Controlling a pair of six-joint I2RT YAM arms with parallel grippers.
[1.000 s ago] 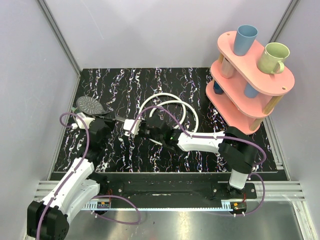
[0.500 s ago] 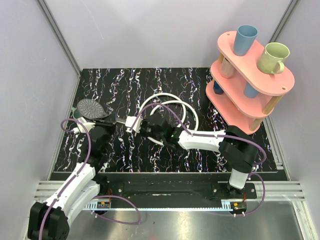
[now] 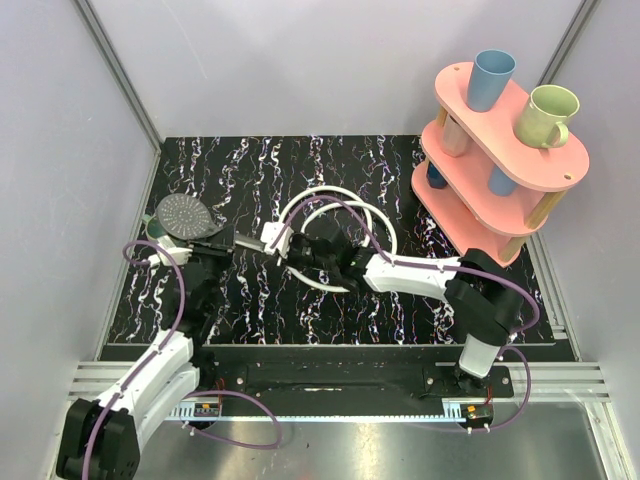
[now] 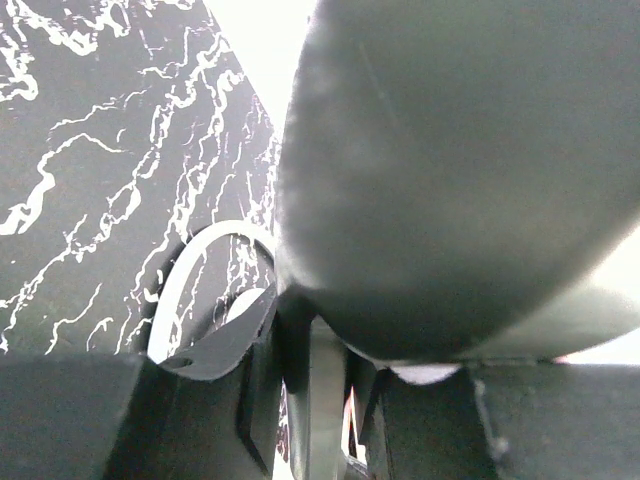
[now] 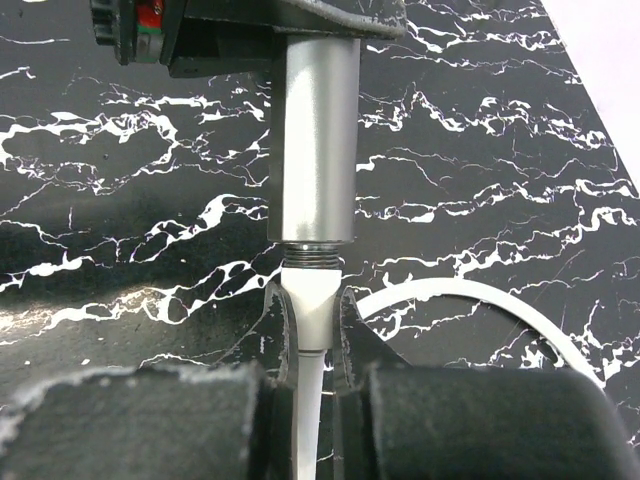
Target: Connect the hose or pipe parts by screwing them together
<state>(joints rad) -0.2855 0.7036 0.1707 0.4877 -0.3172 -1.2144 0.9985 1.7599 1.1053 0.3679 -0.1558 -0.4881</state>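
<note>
The dark grey shower head is held off the mat at the left, its straight handle pointing right. My left gripper is shut on that handle; in the left wrist view the head fills the frame above the gripper. My right gripper is shut on the white hose's end fitting. The fitting butts against the handle's threaded end. The rest of the white hose lies in loops on the mat behind the right gripper.
A pink three-tier stand with a blue cup and a green mug sits at the back right. Purple cables run along both arms. The black marbled mat ends at grey walls.
Both grippers have shifted slightly to the right with their parts. The shower head sits a little farther back, and the right arm has drawn back to the right, keeping the fitting at the handle's end.
</note>
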